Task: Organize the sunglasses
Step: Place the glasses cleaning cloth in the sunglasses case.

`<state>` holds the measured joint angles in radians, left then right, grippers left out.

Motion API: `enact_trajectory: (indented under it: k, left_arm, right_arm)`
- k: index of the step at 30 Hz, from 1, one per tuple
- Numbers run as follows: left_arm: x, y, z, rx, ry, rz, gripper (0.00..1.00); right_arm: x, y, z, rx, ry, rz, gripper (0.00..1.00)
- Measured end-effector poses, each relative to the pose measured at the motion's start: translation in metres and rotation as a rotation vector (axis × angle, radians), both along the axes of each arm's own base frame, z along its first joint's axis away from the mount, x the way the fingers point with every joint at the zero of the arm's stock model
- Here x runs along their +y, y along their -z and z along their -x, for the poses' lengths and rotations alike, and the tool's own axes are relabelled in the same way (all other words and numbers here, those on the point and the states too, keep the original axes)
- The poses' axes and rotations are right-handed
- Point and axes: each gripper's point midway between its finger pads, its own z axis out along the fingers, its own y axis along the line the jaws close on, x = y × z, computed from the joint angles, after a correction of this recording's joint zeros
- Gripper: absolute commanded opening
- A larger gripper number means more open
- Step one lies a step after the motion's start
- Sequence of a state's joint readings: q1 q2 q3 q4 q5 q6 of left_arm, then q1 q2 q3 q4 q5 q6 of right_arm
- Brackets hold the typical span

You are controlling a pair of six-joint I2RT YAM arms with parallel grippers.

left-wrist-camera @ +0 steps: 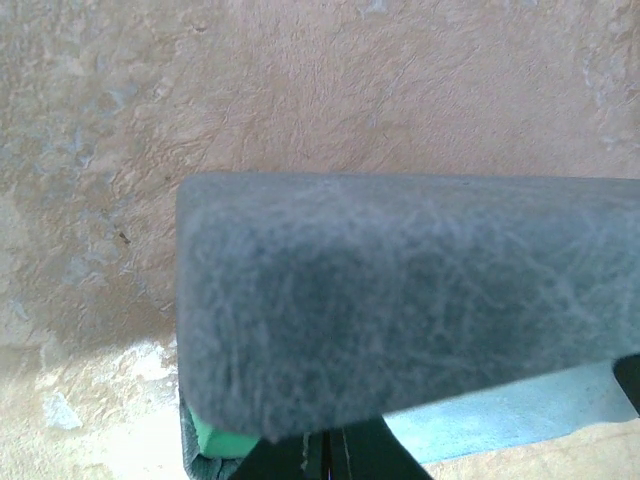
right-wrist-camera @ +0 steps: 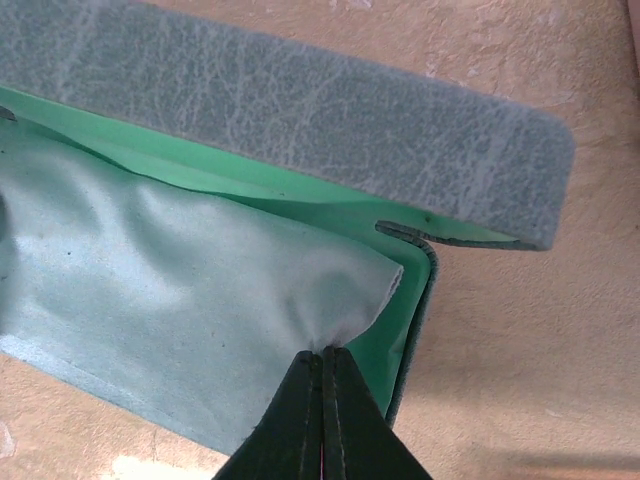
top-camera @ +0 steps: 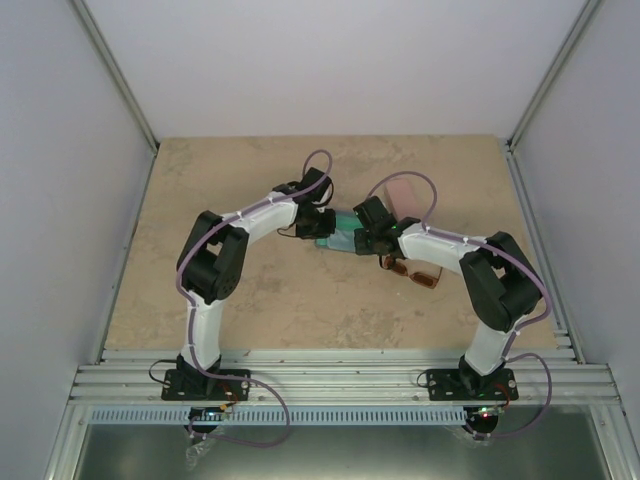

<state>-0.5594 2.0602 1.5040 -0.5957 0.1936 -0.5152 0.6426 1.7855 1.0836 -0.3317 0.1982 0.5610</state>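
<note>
The amber-brown sunglasses lie on the table under my right forearm. The black wire pair is not in view. A blue-grey case with green lining sits open between both grippers. My left gripper is shut on the left edge of the light blue cloth; it also shows in the top view. My right gripper is shut on a corner of the light blue cloth, which lies spread inside the case; it also shows in the top view.
A pink case lies just behind the right gripper. The tan table has grey walls on three sides and a metal rail along its near edge.
</note>
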Motion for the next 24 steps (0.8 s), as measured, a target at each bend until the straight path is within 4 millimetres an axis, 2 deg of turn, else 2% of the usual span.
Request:
enact_trajectory:
  k: [8, 12, 20, 24]
  left_arm:
    - [0.000, -0.004, -0.002, -0.006, 0.007, -0.002, 0.00]
    - [-0.003, -0.008, -0.007, -0.019, 0.010, 0.003, 0.00]
    - [0.001, 0.013, -0.004, 0.023, 0.015, -0.027, 0.00]
    - [0.002, 0.014, -0.002, 0.030, 0.014, -0.033, 0.00]
  right_arm:
    - [-0.001, 0.000, -0.002, -0.009, 0.007, 0.006, 0.00]
    - [-0.002, 0.006, -0.003, -0.002, 0.009, 0.016, 0.00]
    - [-0.003, 0.016, -0.002, 0.015, 0.011, 0.028, 0.00]
    - [-0.003, 0.015, -0.003, 0.014, 0.011, 0.027, 0.00]
